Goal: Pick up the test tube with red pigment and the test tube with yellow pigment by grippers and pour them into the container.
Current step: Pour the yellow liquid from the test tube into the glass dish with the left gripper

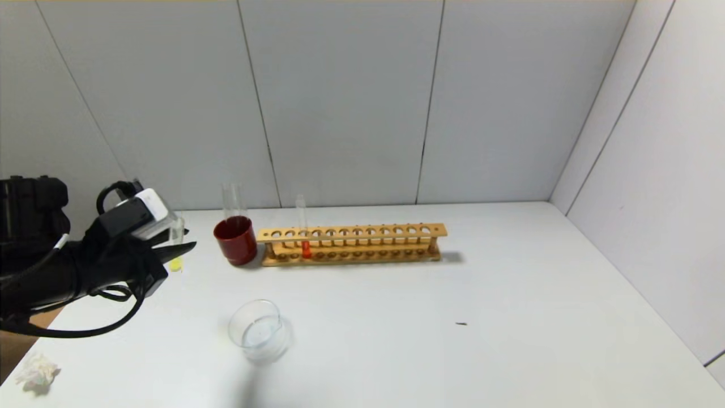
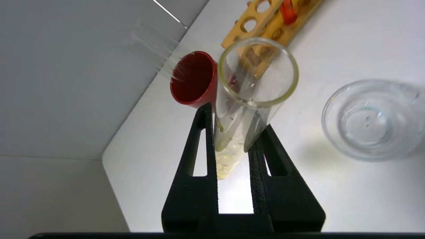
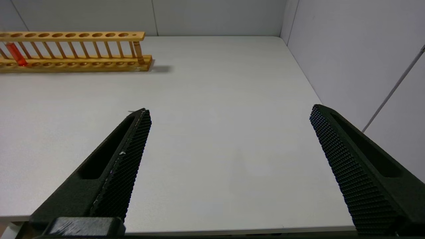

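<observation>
My left gripper (image 1: 182,241) is shut on the test tube with yellow pigment (image 1: 176,262) and holds it upright above the table, left of the red cup. In the left wrist view the black fingers (image 2: 202,149) clamp the tube (image 2: 232,132), with yellow liquid at its base. The test tube with red pigment (image 1: 305,248) stands in the wooden rack (image 1: 351,243); it also shows in the right wrist view (image 3: 15,54). The container (image 1: 258,330), a clear glass dish, sits nearer the front, apart from my left gripper; it also shows in the left wrist view (image 2: 368,119). My right gripper (image 3: 229,111) is open and empty above the table's right part.
A dark red cup (image 1: 235,241) with a wider clear tube (image 1: 231,199) in it stands at the rack's left end. A crumpled white tissue (image 1: 35,371) lies at the front left corner. Grey walls close the back and right.
</observation>
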You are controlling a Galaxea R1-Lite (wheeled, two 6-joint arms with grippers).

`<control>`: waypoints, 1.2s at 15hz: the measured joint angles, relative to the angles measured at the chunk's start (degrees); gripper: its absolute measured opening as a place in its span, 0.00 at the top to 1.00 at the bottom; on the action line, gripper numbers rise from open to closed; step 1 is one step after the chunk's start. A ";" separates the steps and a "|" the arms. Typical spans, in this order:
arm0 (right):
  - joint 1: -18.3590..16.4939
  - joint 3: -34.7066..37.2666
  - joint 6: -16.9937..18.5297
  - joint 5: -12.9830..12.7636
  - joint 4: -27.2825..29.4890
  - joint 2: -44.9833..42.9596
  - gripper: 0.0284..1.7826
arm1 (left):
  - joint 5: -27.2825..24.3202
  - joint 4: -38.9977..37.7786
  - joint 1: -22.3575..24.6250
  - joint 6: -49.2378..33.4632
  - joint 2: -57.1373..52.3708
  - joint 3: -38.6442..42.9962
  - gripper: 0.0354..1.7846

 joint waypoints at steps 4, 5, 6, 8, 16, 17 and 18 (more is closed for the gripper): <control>0.02 0.00 0.00 0.00 0.00 0.00 0.02 | -1.90 -17.34 1.88 13.46 9.73 3.25 0.84; 0.02 0.00 0.00 -0.02 0.00 0.00 0.02 | -3.30 -23.56 2.10 16.49 12.56 3.85 0.84; 0.02 0.00 0.00 0.00 0.00 0.00 0.02 | -4.33 -28.33 2.18 18.75 14.68 4.85 0.84; 0.00 0.00 0.00 0.00 0.00 0.00 0.02 | -6.42 -32.60 2.49 23.98 17.20 6.06 0.84; 0.02 0.00 0.00 0.00 0.00 0.00 0.02 | -9.70 -32.44 -1.43 38.10 19.46 8.33 0.84; 0.02 0.00 0.00 0.00 0.00 0.00 0.02 | -9.40 -32.46 -2.12 39.01 19.46 8.33 0.84; 0.02 0.00 0.00 0.02 0.00 0.00 0.02 | -9.34 -32.49 -2.52 40.25 19.50 8.35 0.84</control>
